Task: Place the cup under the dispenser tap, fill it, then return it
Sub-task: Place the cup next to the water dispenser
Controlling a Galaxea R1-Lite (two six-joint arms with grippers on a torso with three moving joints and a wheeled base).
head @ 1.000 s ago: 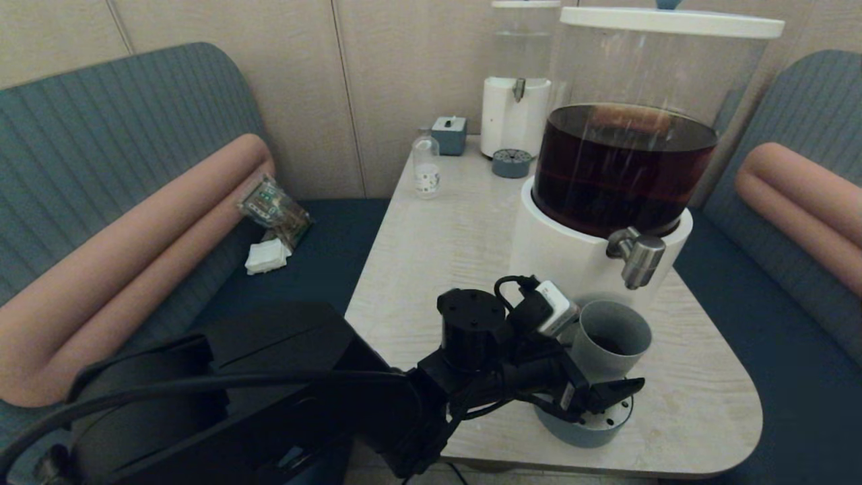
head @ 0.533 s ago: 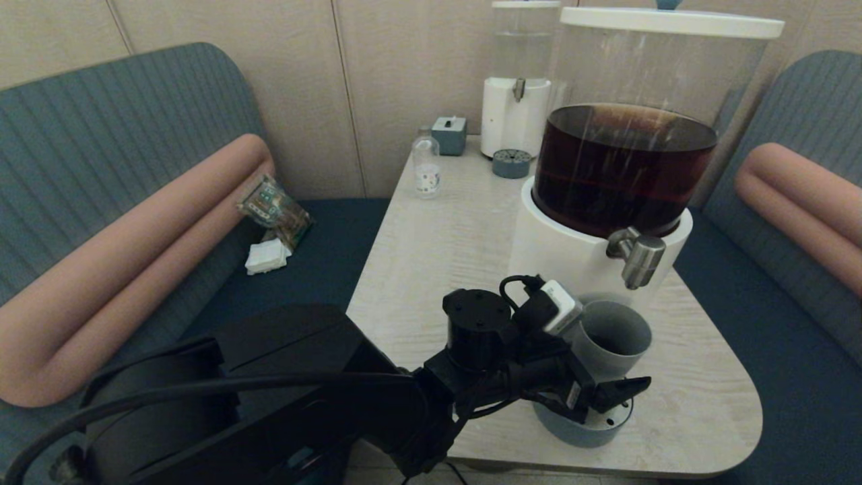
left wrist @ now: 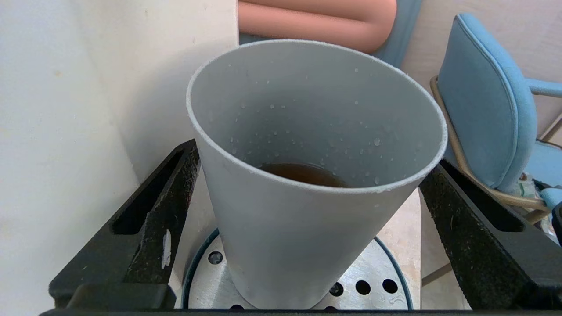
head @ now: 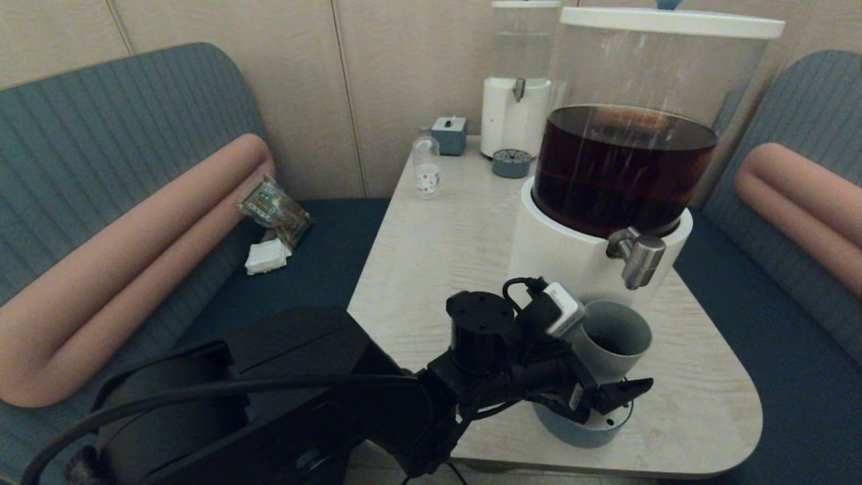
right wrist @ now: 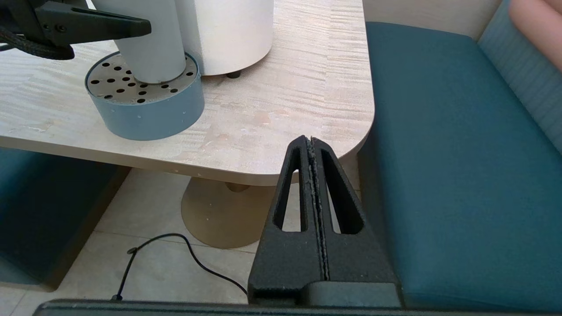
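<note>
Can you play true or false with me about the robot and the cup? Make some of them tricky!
1. The cup stands on a round drip tray with holes. True.
2. The cup is empty. False: a little brown drink sits at its bottom.
3. The left tool is squeezing the cup tight. False: its fingers stand open on either side of the cup, with gaps showing.
4. The dispenser tap is above the cup. True.
5. The right tool is helping hold the cup. False: it is shut, holds nothing and hangs low beside the table.
</note>
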